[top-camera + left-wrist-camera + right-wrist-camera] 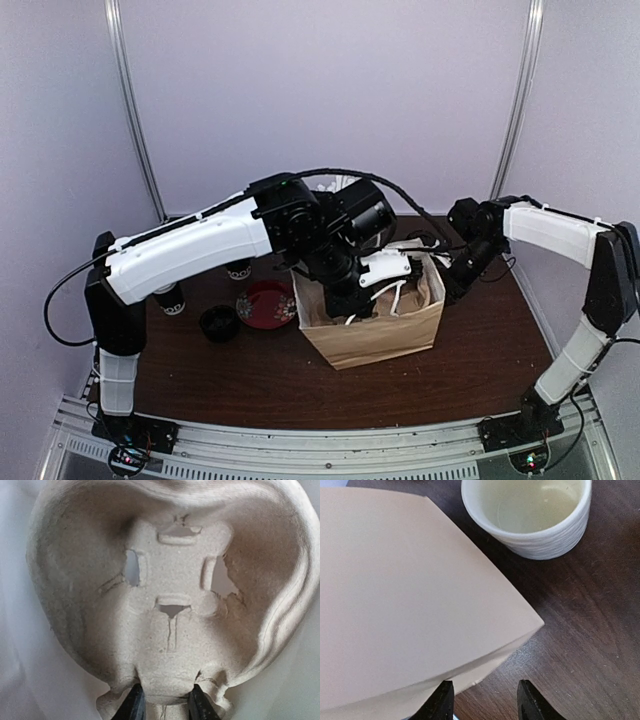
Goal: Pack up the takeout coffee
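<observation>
Two takeout coffee cups, black with a white pattern near the bottom, stand at the left of the table, one [172, 298] under my left arm and one [240, 269] half hidden behind it. My left gripper [350, 295] reaches down into the open brown paper bag [375, 340]. In the left wrist view it [165, 692] is shut on the rim of a beige pulp cup carrier [170, 580], which fills that view. My right gripper [455, 275] is open at the bag's right side; in its own view it [485, 690] has the bag wall [395, 605] beside its left finger and holds nothing.
A red plate [266, 303] and a black round lid-like thing [218, 322] lie left of the bag. A cream ribbed mug [530, 515] stands on the dark wooden table [580, 645] just beyond my right gripper. White paper handles [400, 295] hang at the bag's mouth.
</observation>
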Robot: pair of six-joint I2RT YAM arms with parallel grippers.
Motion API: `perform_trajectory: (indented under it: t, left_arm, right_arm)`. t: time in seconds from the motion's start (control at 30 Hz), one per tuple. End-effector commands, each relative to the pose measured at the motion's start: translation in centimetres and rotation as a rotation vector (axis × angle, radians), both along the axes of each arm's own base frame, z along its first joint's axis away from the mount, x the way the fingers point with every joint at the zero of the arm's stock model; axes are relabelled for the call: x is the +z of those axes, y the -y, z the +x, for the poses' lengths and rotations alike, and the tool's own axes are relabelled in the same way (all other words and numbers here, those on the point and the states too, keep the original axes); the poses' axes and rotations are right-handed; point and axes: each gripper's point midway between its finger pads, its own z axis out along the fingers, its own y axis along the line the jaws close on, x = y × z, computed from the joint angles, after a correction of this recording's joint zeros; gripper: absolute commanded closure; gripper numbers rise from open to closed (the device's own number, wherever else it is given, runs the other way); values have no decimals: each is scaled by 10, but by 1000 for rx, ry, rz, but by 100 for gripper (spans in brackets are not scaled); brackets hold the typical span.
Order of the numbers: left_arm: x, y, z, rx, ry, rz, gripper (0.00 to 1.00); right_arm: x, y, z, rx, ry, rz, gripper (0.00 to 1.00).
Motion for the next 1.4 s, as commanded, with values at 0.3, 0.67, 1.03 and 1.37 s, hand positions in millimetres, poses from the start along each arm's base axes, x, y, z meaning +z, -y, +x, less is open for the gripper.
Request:
perform_trajectory:
  t: [0.3,0.67,1.03,1.37]
  left_arm:
    - [1,-16,-7,1,-42,73,76]
    - [-21,-69,-24,109,-135,249,77]
    - [-49,-93,-32,150,-172,344,79]
    - [-84,-87,-18,136,-167,358,77]
  right_arm:
    - [-31,-71,-50,238,-173,36,53]
    - [-17,-92,-93,373,-250,89,51]
    - [-13,-86,-89,379,-195,63,48]
    - [0,-79,-86,370,-132,64,45]
